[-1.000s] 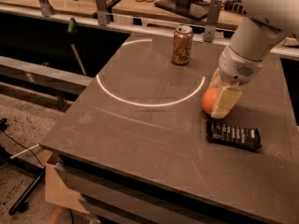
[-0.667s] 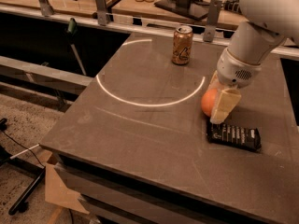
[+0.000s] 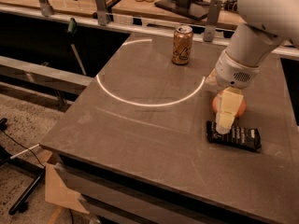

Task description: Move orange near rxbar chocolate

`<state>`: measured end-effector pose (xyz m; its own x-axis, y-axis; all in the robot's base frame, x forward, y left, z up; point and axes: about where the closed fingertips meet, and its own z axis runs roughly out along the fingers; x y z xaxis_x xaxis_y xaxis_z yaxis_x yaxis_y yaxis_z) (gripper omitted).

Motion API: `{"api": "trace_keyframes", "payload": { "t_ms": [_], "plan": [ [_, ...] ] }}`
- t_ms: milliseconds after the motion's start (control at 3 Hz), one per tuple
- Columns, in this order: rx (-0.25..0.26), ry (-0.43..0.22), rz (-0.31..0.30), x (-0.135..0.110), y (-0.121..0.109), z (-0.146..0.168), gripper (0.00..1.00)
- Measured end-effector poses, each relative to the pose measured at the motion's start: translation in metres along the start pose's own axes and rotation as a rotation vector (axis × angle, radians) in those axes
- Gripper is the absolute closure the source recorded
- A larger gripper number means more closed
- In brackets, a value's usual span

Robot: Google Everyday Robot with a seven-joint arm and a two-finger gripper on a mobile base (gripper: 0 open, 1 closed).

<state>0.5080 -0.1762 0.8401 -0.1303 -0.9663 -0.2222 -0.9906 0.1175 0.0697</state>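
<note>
The orange (image 3: 241, 108) sits low at the table's right side, right behind the black rxbar chocolate wrapper (image 3: 238, 137), which lies flat with white lettering. My gripper (image 3: 225, 118) reaches down from the white arm and is wide open over the orange. One pale finger (image 3: 227, 107) crosses the front of the fruit and its tip hangs over the wrapper's left end. The other finger shows beyond the orange, at the back left. The orange rests on the table.
A gold-brown drink can (image 3: 181, 45) stands upright at the back of the dark table (image 3: 140, 139). A bright ring of light (image 3: 140, 102) lies on the tabletop. Metal rails and a bench run behind the table. The floor drops off to the left.
The orange has moved a little right and toward the front, closer to the wrapper. The can and the wrapper have not moved.
</note>
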Motion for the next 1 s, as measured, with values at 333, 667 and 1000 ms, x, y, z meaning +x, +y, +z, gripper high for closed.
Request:
{"api": "trace_keyframes", "payload": {
  "t_ms": [333, 667, 1000],
  "plan": [
    [0.04, -0.004, 0.001, 0.001, -0.005, -0.017, 0.0],
    [0.091, 0.005, 0.006, 0.006, -0.009, -0.039, 0.0],
    [0.148, 0.032, 0.015, 0.011, -0.011, -0.068, 0.0]
  ]
}}
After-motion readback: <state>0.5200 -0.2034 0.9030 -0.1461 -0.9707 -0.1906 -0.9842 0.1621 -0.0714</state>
